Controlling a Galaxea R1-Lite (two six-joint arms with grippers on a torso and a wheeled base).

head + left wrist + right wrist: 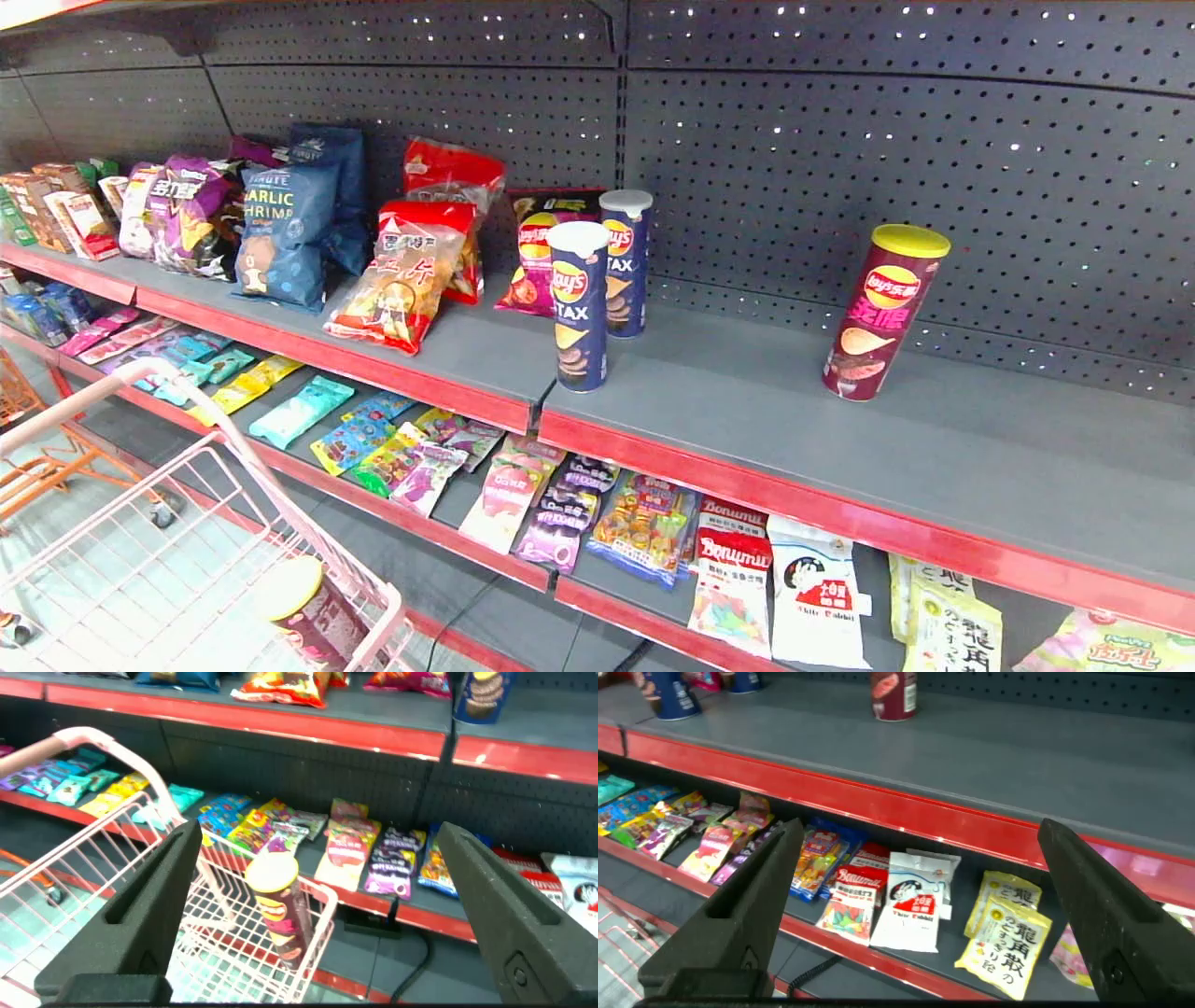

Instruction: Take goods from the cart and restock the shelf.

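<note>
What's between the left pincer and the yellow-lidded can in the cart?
Nothing visible. The open left pincer has free space to the can, which stands in a corner of the cart, wire walls close beside it.

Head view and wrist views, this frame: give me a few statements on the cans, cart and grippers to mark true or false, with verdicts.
1. A yellow-lidded can is in the cart. True.
2. The maroon can lies on its side on the shelf. False: it stands upright.
3. The left gripper and right gripper are both open and empty. True.
4. The blue cans have yellow lids. False: their lids are white.
5. The maroon can touches the blue cans. False: it stands well apart, to the robot's right of them.
</note>
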